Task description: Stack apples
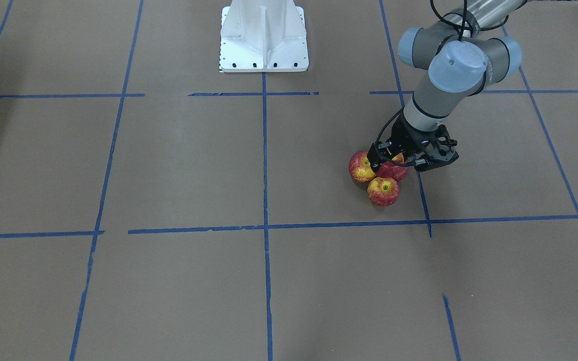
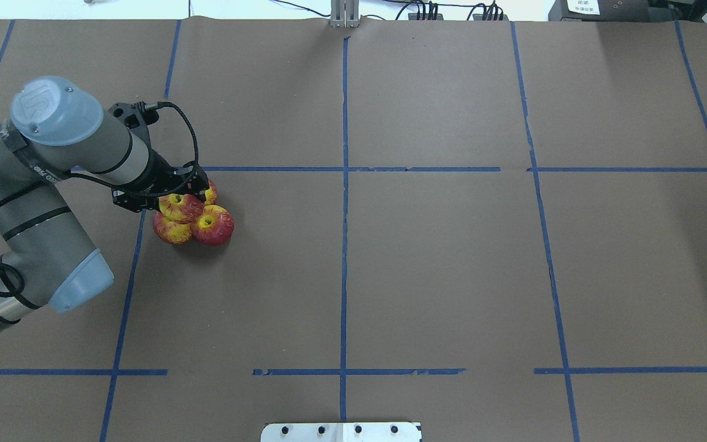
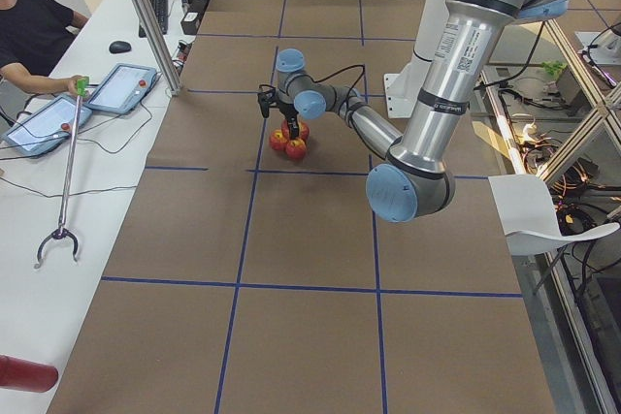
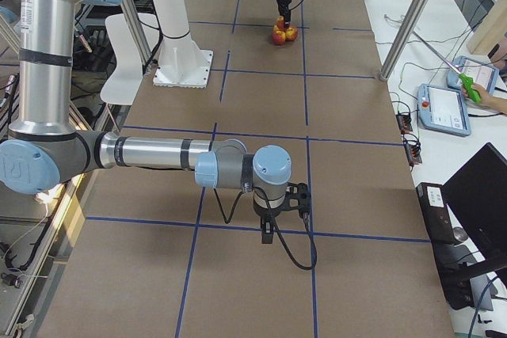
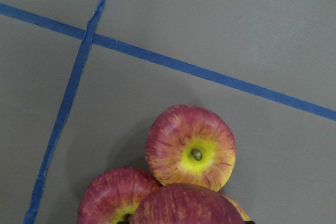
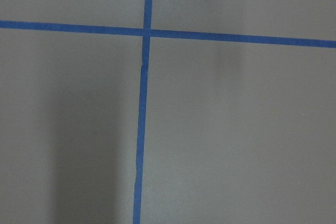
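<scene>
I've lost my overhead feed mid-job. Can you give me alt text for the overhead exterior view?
The left gripper is down over a tight cluster of four apples on the view's left, one apple resting atop the other three; whether the jaws grip it is unclear. Around them, brown table with blue tape lines.

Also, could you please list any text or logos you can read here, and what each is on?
"UR": logo on the left arm's blue joint cap, faint.
Dark band below that cap: lettering too blurred to read.
White sticker on that arm's upper tube: too small.
White label on a box past the table: too small.
The apples carry no text.
</scene>
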